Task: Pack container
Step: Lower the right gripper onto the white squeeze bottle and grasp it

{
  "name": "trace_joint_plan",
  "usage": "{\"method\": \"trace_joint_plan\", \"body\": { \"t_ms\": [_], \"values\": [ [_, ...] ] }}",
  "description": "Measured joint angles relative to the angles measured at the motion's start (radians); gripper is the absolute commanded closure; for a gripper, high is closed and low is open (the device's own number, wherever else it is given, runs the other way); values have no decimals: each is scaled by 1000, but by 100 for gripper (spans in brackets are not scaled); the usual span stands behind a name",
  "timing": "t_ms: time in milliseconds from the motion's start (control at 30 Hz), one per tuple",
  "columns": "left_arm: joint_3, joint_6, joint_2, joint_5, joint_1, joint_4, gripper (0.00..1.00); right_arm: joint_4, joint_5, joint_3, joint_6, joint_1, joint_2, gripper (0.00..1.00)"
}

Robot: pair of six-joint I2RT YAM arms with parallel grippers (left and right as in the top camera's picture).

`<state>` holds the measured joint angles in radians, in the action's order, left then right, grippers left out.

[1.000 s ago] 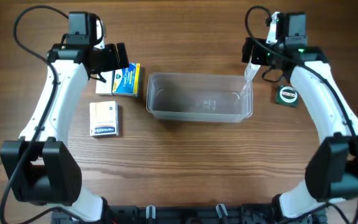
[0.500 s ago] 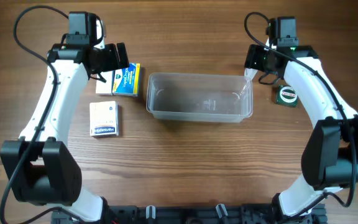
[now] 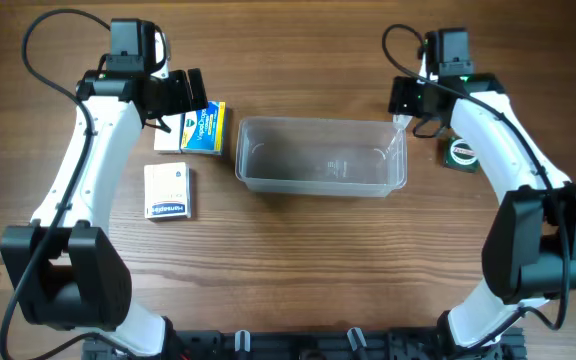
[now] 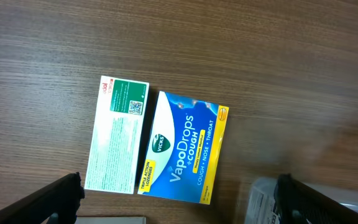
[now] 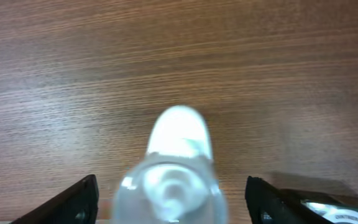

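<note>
While the left gripper (image 4: 179,186) hangs with its fingers wide apart over a white-and-green box (image 4: 117,134) and a blue VapoDrops box (image 4: 185,146) lying side by side at 10 o'clock on the table (image 3: 298,250), a 3rd box (image 3: 168,190) lies just beyond them toward 6 o'clock. The container (image 3: 320,157) sits upright near the centre. At its 2 o'clock corner the right gripper (image 5: 171,190) spreads its fingers either side of a small clear bottle (image 5: 179,143) without touching it, and a small square green box (image 3: 463,152) lies at 3 o'clock.
</note>
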<state>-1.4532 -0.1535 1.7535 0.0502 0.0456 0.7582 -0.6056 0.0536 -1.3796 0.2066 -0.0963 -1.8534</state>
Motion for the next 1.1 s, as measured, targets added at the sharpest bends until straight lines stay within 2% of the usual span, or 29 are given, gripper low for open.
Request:
{"method": "trace_joint_plan", "body": {
  "t_ms": [400, 533, 700, 833, 933, 967, 1000, 1033, 1100],
  "values": [
    [0, 0, 0, 0, 0, 4, 0, 5, 22, 0, 36, -6, 0, 33],
    [0, 0, 0, 0, 0, 5, 0, 5, 32, 0, 37, -6, -19, 52],
    [0, 0, 0, 0, 0, 5, 0, 5, 37, 0, 32, -6, -28, 54],
    [0, 0, 0, 0, 0, 5, 0, 6, 38, 0, 25, -6, -28, 69],
    [0, 0, 0, -4, 0, 5, 0, 8, 45, 0, 3, -6, -28, 71],
    [0, 0, 0, -7, 0, 5, 3, 8, 47, 0, 0, -6, -28, 71],
    [0, 0, 0, -8, 0, 5, 14, 8, 49, 0, -3, -6, -28, 71],
    [0, 0, 0, -9, 0, 5, 21, 8, 50, 0, -6, -6, -28, 71],
    [0, 6, 0, -15, 0, 5, 47, 8, 53, 0, -10, -6, -28, 71]
  ]
}}
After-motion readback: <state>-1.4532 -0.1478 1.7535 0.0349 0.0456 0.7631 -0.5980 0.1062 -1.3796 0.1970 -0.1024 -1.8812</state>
